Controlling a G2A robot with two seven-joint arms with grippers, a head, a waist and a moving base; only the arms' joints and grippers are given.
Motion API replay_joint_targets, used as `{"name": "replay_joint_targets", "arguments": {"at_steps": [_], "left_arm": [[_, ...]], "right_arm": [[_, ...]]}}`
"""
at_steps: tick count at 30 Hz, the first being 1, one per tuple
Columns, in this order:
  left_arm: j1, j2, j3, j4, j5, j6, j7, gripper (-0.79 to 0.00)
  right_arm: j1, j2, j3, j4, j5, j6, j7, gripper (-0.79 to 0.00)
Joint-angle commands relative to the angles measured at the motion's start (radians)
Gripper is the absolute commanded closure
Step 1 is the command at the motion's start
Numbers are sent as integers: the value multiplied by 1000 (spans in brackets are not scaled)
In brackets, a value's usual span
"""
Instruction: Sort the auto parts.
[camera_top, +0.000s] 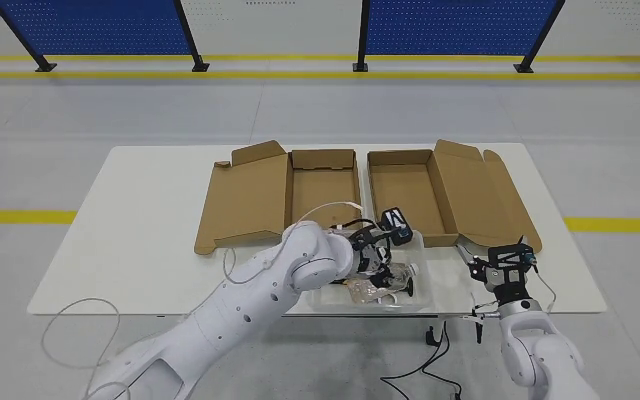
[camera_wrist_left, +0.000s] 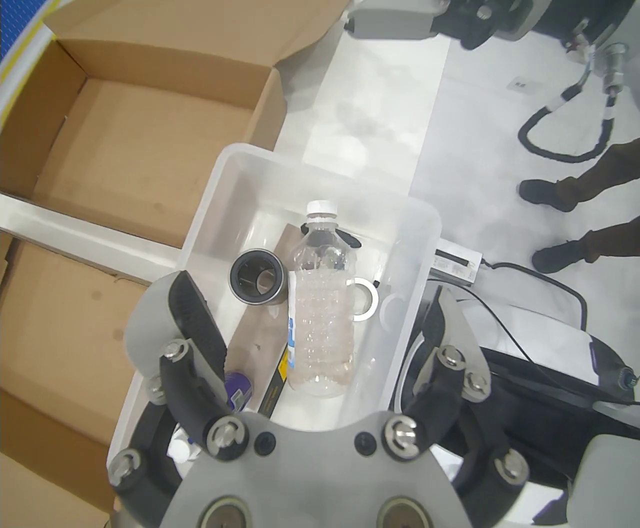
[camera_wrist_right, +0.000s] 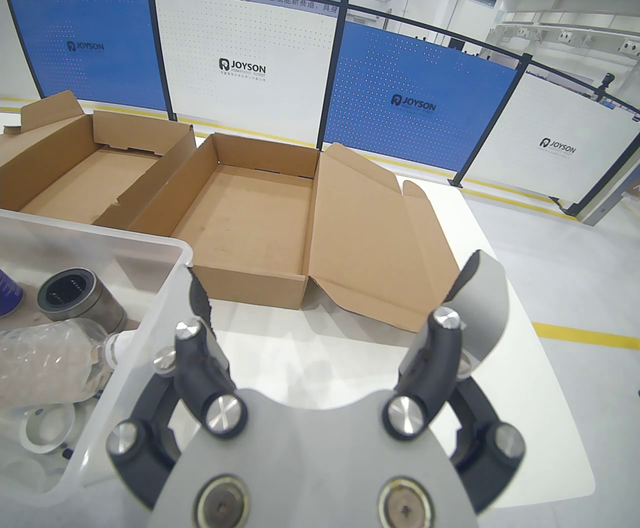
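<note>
A clear plastic bin (camera_wrist_left: 210, 190) (camera_top: 425, 300) (camera_wrist_right: 165, 280) near the table's front edge holds a crushed plastic bottle (camera_wrist_left: 320, 310) (camera_wrist_right: 50, 360), a dark steel cylindrical bearing (camera_wrist_left: 257, 277) (camera_wrist_right: 80, 300), a silver ring (camera_wrist_left: 367, 297) (camera_wrist_right: 47, 427), a purple-capped item (camera_wrist_left: 237, 390) and a flat dark strip. My left gripper (camera_wrist_left: 320, 305) (camera_top: 385, 262) hangs open above the bin, over the bottle, holding nothing. My right gripper (camera_wrist_right: 340, 280) (camera_top: 503, 268) stands open and empty over the table just right of the bin.
Two open cardboard boxes lie behind the bin: the left box (camera_top: 322, 190) (camera_wrist_right: 90, 170) and the right box (camera_top: 408, 190) (camera_wrist_right: 250, 215) (camera_wrist_left: 125, 145), their lids folded outward. Cables (camera_wrist_left: 530, 290) trail off the table's front edge.
</note>
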Motion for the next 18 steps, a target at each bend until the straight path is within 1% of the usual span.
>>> {"name": "replay_joint_targets", "arguments": {"at_steps": [1,2,3,5,6,8,13,17,18], "left_arm": [[-18,-15,28,30,-8,19,-28,-785],[-22,-22,35,44,-26,26,-26,-785],[-28,-28,44,59,-32,30,-31,-757],[-40,-40,61,88,-32,43,-41,-751],[-42,-45,68,102,-37,48,-41,-730],[-49,-55,81,125,-35,53,-46,-717],[-61,-74,103,171,-33,57,-56,-677],[-67,-86,112,201,-32,59,-63,-662],[-68,-89,115,206,-32,58,-65,-643]], "right_arm": [[0,0,0,0,0,0,0,-785],[0,0,0,0,0,0,0,-785],[0,0,0,0,0,0,0,-785],[0,0,0,0,0,0,0,-785],[0,0,0,0,0,0,0,-785],[0,0,0,0,0,0,0,-785],[0,0,0,0,0,0,0,-785],[0,0,0,0,0,0,0,-785],[0,0,0,0,0,0,0,-785]]}}
